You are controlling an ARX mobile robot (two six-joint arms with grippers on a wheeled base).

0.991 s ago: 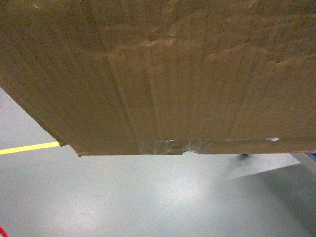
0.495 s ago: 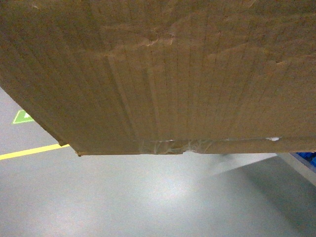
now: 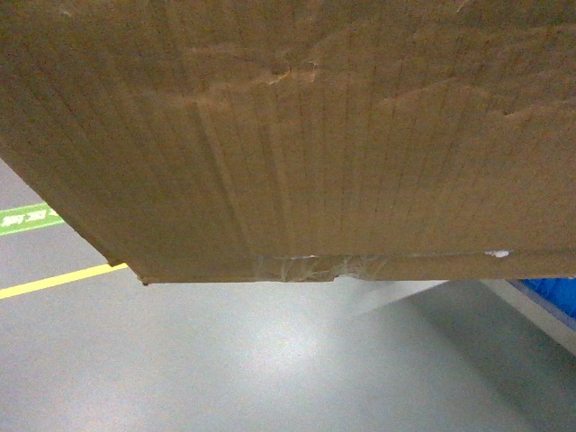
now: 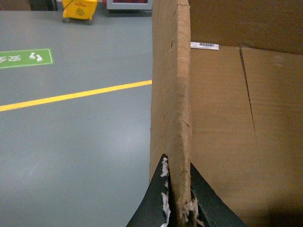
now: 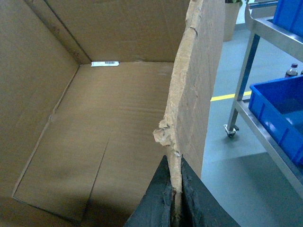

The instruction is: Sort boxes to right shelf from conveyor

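A: Where is the large brown corrugated cardboard box [image 3: 297,135]?

B: Filling my head view's upper frame; my left claw [image 4: 177,198] and right claw [image 5: 174,198] each pinch a wall, beside the silver metal-frame rack [image 5: 265,33].

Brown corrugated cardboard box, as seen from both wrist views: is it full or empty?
Empty. The right wrist view shows the brown corrugated cardboard box with a bare floor and walls; only a small white label strip is stuck inside.

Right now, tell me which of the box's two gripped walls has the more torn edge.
The brown corrugated cardboard box wall pinched by the right hand: its rim is ragged and chunked. The wall in the left hand runs nearly straight.
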